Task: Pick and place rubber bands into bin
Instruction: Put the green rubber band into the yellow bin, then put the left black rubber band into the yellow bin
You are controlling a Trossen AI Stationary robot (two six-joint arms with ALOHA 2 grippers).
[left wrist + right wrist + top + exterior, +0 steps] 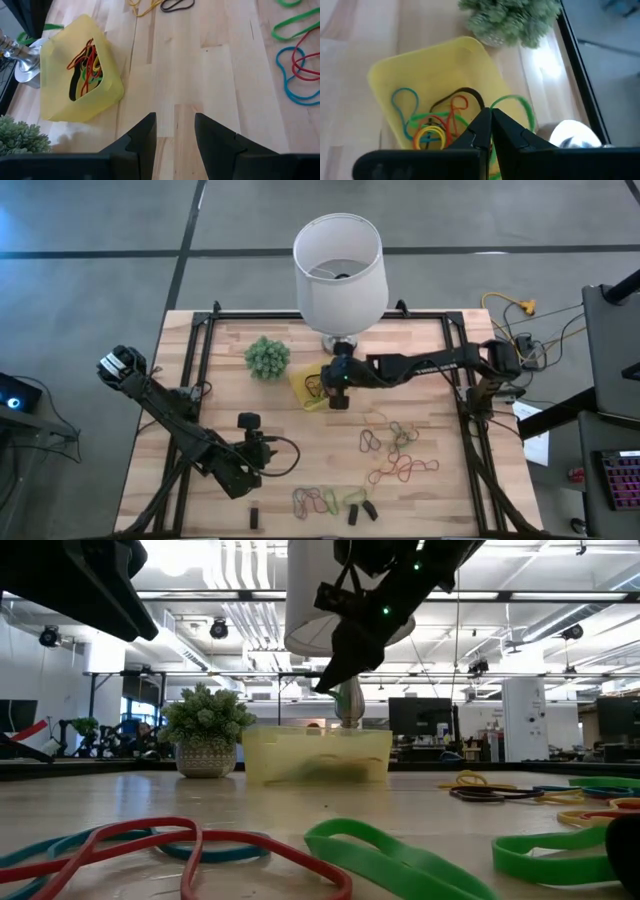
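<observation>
Right pincer clamped on a green rubber band above the bin for dropping; left pincer apart, waiting near the table's front edge.

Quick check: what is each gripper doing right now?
Left gripper: open, empty, above bare table.
Right gripper: shut on a green rubber band, over the bin.

A white lampshade stands at the far edge of the wooden table, its metal base on the boards. Just beside it sits a fuzzy green ball plant in a small pot. At the near edge lie a few small dark stubby pieces — apart from each other.
</observation>
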